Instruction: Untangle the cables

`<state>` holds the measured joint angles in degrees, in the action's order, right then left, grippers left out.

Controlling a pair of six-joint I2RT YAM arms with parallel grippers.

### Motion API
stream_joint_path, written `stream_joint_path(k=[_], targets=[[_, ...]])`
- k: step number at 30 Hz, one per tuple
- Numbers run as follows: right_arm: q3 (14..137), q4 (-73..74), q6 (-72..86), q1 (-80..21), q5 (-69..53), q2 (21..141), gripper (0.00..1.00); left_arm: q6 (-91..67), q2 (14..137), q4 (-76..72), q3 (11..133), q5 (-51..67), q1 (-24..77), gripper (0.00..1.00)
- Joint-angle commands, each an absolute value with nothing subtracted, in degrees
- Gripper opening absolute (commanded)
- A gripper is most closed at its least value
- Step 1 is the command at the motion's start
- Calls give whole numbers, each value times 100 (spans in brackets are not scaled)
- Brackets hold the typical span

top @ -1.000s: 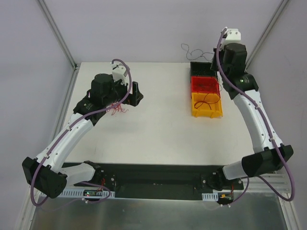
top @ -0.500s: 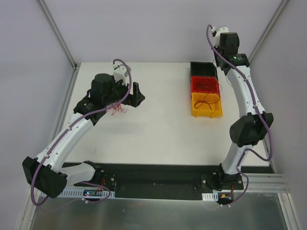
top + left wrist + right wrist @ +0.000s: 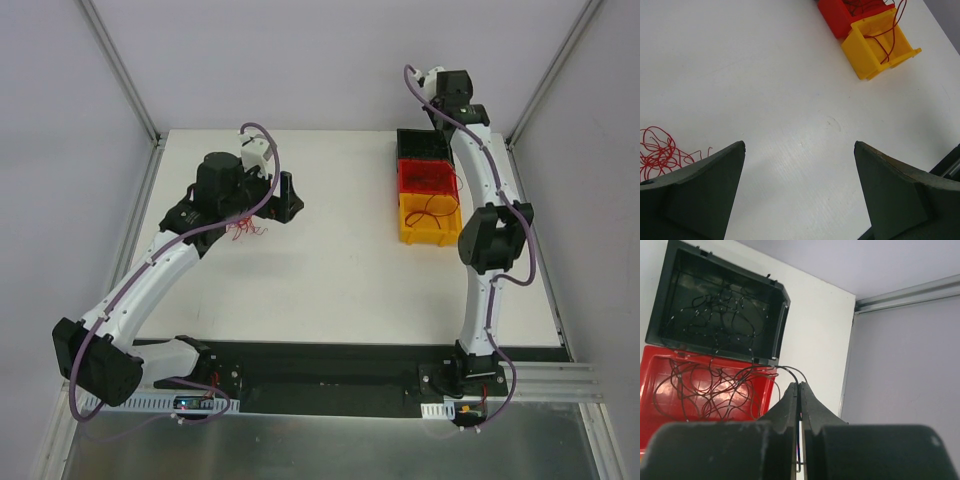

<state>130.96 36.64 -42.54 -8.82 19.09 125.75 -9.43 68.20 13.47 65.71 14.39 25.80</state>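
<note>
On your left, the left gripper hangs well above the table with its jaws spread wide and only bare tabletop between them. The red cable tangle lies loose on the table just outside one finger, not touching it.

Move right and you meet three bins in a touching row near the table's far right edge. The yellow bin, nearest you, holds a few red strands, one of them draped over its wall. The red bin in the middle holds a scribble of thin dark strands whose colour you cannot tell against the red. The black bin, farthest back, holds curly black wires.

Above the bins, the right gripper has its fingers pressed together on a black cable. This cable arcs from the fingertips back to the seam between the black and red bins.
</note>
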Motion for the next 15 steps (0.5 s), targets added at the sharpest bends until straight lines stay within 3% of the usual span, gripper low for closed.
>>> stream_joint_path(k=[1,8,15], targets=[[13272,3077,-4131,-861,2198,11823,0,-932,6864,1134,6688,1423,2584,90],[13193,2962,-4034,-861,1793,10882,0,-853,6733,1116,6662,1310,2584,90],[13219,2918,-4394,-861,1925,10881,0,-888,6732,1081,6645,1406,2584,90]])
